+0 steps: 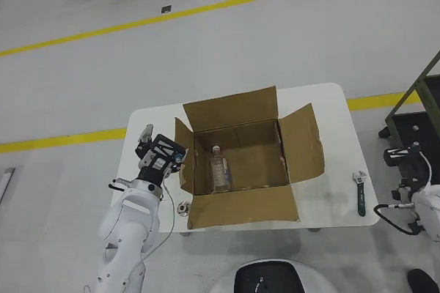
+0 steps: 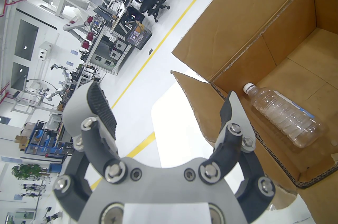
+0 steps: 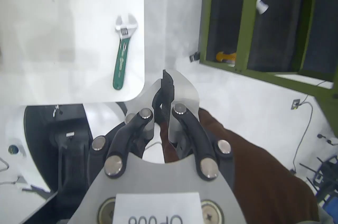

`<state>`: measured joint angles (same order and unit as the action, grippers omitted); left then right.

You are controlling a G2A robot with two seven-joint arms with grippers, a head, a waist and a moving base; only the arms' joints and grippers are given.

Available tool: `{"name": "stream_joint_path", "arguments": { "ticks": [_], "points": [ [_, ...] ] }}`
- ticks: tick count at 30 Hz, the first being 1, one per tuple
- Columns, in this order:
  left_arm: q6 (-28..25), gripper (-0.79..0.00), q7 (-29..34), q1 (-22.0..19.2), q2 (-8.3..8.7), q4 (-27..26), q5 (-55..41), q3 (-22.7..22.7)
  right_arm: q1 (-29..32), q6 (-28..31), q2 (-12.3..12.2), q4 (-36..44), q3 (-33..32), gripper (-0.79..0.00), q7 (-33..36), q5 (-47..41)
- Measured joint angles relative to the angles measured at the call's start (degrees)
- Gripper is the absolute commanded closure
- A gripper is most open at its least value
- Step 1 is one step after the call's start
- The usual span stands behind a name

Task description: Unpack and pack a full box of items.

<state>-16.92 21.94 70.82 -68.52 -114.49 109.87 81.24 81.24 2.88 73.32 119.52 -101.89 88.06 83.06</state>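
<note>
The box [image 1: 231, 110] stands open on the white tabletop [image 1: 330, 102], all four flaps folded out. One clear plastic bottle [image 1: 219, 168] lies on its side on the box floor, near the left wall. The left tool [image 1: 160, 154] hangs just beside the left flap, with its fingers wide apart and nothing between them. The right tool [image 3: 166, 87] is off the tabletop's right edge, its fingers pressed together on nothing. A green wrench [image 1: 360, 193] lies near that edge.
</note>
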Motion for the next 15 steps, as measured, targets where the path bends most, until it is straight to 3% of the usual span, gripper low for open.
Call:
{"name": "stream_joint_path", "arguments": {
  "ticks": [4, 15],
  "points": [
    [0.0, -0.785, 0.0, 0.0, 0.00, 0.0, 0.0, 0.0, 0.5, -1.1, 0.0, -4.4, 1.4, 0.000, -0.1, -1.8],
    [0.0, -0.785, 0.0, 0.0, 0.00, 0.0, 0.0, 0.0, 0.6, -0.4, 0.0, -6.4, 2.0, 0.000, -1.2, -0.8]
  ]
}}
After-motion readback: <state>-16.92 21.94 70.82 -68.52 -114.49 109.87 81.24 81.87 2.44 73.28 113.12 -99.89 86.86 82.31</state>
